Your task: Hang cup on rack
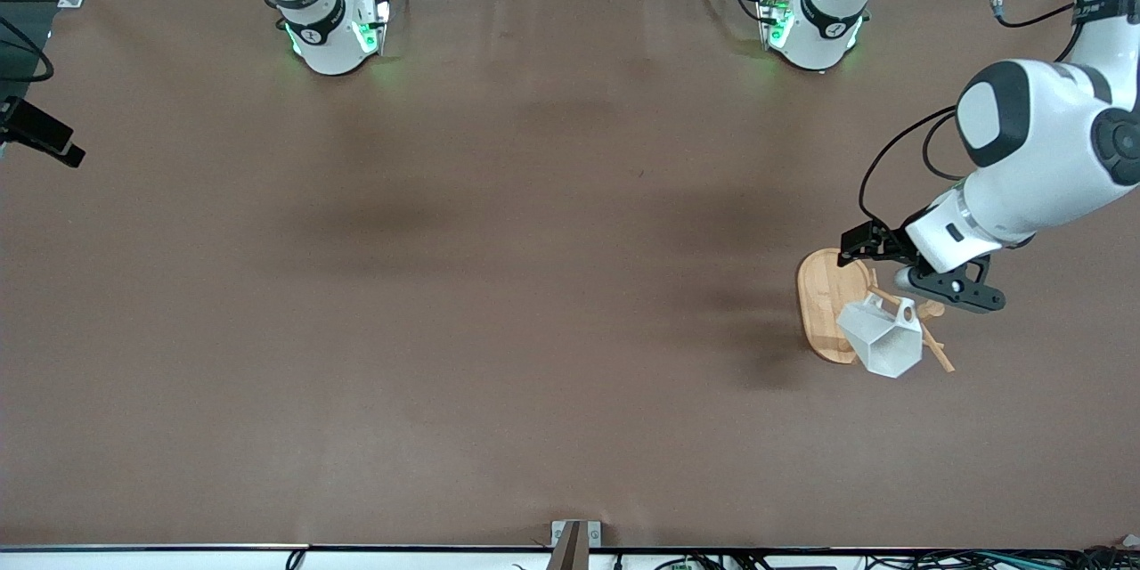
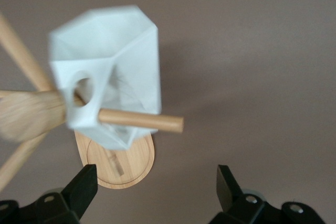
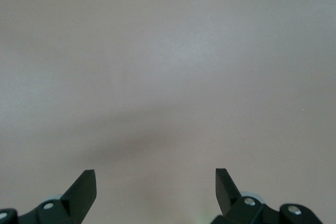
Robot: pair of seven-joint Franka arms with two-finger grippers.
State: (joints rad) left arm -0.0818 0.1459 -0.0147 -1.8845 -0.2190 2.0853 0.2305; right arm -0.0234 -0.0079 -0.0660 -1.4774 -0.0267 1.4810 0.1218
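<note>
The white faceted cup (image 1: 880,340) hangs on the wooden rack (image 1: 824,298) near the left arm's end of the table. A peg (image 2: 139,119) passes through the round hole in the cup's handle. In the left wrist view the cup (image 2: 113,56) is above the rack's oval base (image 2: 128,163). My left gripper (image 1: 893,276) is open and empty, over the rack, close to the cup but apart from it; its jaws (image 2: 156,182) stand wide. My right gripper (image 3: 156,182) is open and empty above bare table; it is at the left edge of the front view.
The brown table (image 1: 445,285) is otherwise bare. The arm bases (image 1: 329,27) stand along its farther edge. My black right gripper (image 1: 40,138) juts in at the right arm's end.
</note>
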